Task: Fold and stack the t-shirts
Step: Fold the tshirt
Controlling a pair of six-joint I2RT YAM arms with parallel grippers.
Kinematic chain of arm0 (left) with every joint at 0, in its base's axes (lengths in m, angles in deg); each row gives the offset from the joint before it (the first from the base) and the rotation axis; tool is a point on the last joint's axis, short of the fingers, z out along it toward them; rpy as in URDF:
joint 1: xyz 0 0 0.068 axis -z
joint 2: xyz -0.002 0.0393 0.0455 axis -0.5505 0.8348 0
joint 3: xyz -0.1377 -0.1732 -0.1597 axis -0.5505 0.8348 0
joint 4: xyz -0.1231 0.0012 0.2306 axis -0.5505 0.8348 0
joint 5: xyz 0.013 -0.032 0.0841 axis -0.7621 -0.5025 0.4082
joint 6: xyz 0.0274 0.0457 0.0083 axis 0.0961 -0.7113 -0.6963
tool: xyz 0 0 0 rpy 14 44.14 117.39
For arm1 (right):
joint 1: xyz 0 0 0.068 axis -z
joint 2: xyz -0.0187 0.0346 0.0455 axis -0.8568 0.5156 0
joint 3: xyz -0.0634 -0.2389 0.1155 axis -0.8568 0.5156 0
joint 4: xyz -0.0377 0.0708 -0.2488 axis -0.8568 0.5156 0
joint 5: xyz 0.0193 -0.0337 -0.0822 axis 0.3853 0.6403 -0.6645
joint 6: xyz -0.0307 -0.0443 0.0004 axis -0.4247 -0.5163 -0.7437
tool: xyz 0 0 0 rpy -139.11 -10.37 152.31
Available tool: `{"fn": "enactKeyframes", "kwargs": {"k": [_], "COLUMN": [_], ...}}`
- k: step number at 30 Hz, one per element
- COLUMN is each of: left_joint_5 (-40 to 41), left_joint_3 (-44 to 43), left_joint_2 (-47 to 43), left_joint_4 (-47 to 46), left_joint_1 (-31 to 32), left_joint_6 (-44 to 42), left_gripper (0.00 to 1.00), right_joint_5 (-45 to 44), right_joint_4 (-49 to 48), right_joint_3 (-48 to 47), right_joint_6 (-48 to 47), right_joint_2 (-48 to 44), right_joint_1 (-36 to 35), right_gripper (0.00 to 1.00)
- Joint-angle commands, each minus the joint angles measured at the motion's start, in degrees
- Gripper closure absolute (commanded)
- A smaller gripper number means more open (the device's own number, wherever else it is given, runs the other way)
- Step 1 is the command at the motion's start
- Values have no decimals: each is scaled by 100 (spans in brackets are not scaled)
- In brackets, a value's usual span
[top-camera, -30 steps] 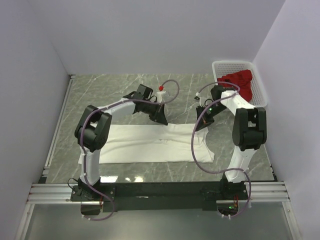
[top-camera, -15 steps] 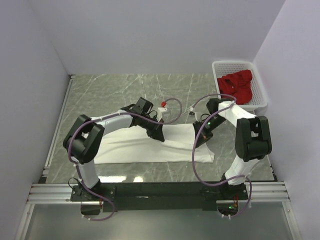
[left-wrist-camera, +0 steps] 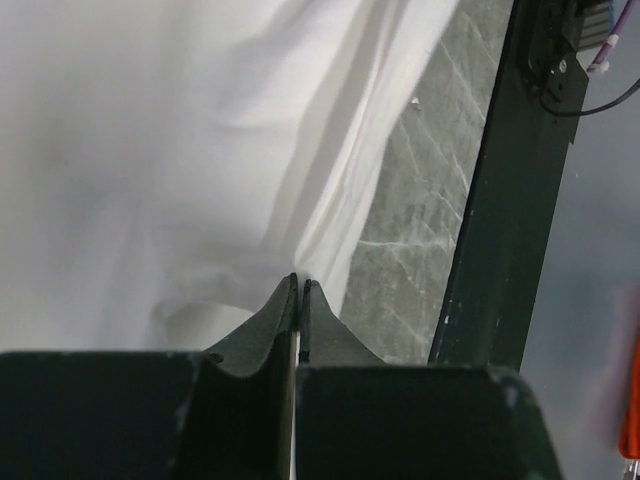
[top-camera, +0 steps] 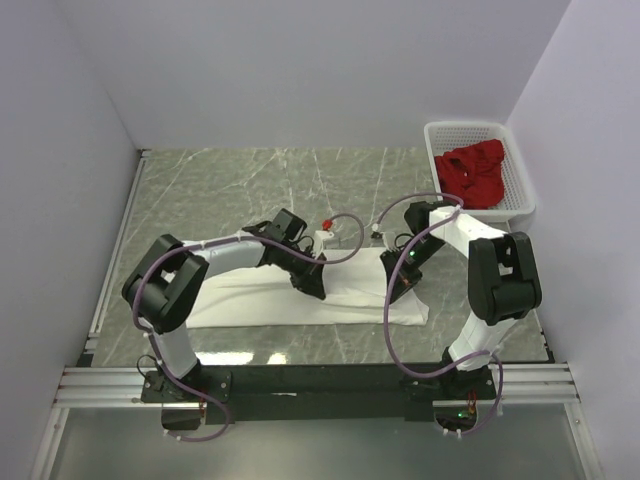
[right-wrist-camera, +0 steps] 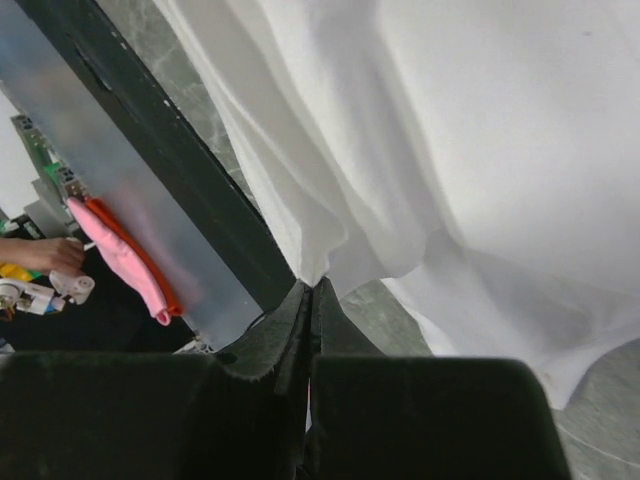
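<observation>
The white t-shirt lies spread on the marble table in the top view, part of its cloth lifted. My left gripper is shut on a pinch of its cloth near the middle; in the left wrist view the white cloth hangs from the closed fingertips. My right gripper is shut on the shirt's right part; in the right wrist view a fold of white cloth is clamped between the tips. The deep red t-shirt lies crumpled in the basket.
A white slotted plastic basket stands at the back right of the table. The black frame rail runs along the near edge. White walls close in both sides and the back.
Both grippers have moved toward the near edge, pulling the held cloth along. The shirt looks about as deep front to back as before.
</observation>
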Motion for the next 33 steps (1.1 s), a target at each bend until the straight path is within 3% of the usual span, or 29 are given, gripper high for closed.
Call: {"fn": "enactKeyframes", "kwargs": {"k": [1,20,33], "left_joint_5": [2,-24,643], "left_joint_3": [200,-696,-1241], "left_joint_2": [-273,184,729], "left_joint_4": [-398,-29,-187], "left_joint_1": [227,-204,-309], "left_joint_6": [283,283,494], "left_gripper": [98,95,87], "right_joint_5": [-260,-182,-612], "right_joint_4": [71,-25,-553], "right_joint_3": [-164,-832,-1245], "right_joint_6": [-166,71,536], "right_joint_2": [-80,455,825], "right_joint_1": [88,131,342], "right_gripper": [100,100,100]}}
